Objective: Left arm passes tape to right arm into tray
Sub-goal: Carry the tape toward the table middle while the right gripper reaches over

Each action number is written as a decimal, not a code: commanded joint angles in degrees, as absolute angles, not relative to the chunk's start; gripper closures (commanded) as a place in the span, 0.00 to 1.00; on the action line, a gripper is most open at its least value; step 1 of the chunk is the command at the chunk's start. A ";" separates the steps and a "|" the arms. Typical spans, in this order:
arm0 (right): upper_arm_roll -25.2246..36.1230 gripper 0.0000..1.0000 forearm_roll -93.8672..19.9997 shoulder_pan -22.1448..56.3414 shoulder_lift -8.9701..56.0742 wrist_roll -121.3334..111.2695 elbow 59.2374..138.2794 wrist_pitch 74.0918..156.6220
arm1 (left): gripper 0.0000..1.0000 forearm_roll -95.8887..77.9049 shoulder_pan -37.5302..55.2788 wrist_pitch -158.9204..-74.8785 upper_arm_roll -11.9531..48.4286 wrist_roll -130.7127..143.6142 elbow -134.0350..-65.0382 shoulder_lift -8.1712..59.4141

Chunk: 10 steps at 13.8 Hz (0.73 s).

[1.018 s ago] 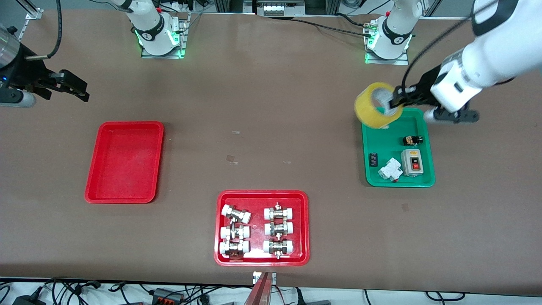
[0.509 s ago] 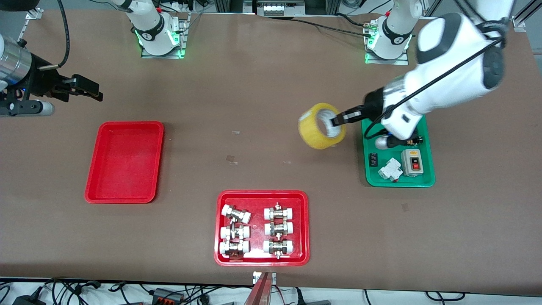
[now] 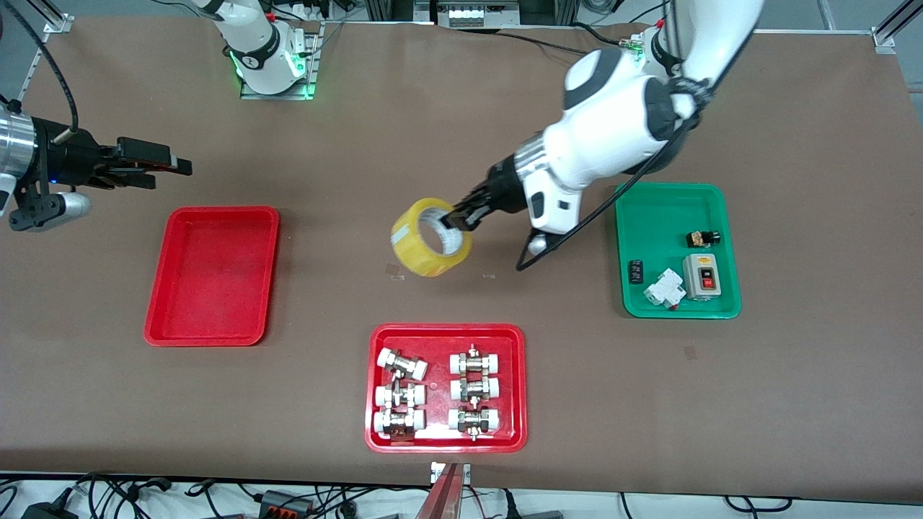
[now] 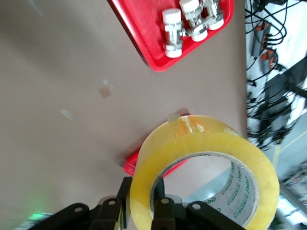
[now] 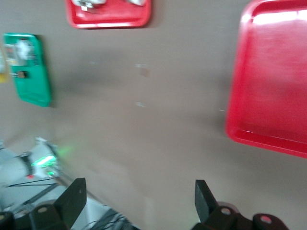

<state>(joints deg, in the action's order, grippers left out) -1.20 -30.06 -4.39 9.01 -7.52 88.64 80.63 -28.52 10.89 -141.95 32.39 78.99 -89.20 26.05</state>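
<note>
The yellow tape roll [image 3: 430, 238] hangs in the air over the bare middle of the table, held by its wall in my left gripper [image 3: 456, 218], which is shut on it. In the left wrist view the tape [image 4: 201, 158] takes up the lower right of the frame with one finger inside the core and one outside. The plain red tray [image 3: 211, 275] lies empty toward the right arm's end of the table, and shows in the right wrist view [image 5: 271, 76]. My right gripper [image 3: 162, 167] is open and empty, in the air above the table beside that tray.
A red tray with white-capped metal fittings [image 3: 445, 388] lies nearer the front camera than the tape. A green tray [image 3: 678, 252] with small electrical parts lies toward the left arm's end. Both arm bases stand along the table's back edge.
My left arm has carried the tape from over the green tray to over the middle of the table. My right gripper has moved a little toward the table's middle.
</note>
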 commanded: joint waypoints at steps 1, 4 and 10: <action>-1.76 0.00 -39.34 -4.22 11.33 -8.61 88.33 80.77 | 1.00 -29.00 15.02 -149.39 31.82 89.34 -86.22 29.35; -2.37 0.00 -44.55 -0.11 13.44 -8.61 88.24 87.34 | 1.00 -28.92 17.92 -156.15 31.47 99.28 -86.22 31.20; -2.46 0.00 -44.91 11.50 18.71 -8.53 87.72 103.51 | 1.00 -28.83 20.83 -159.79 30.32 104.33 -85.52 33.92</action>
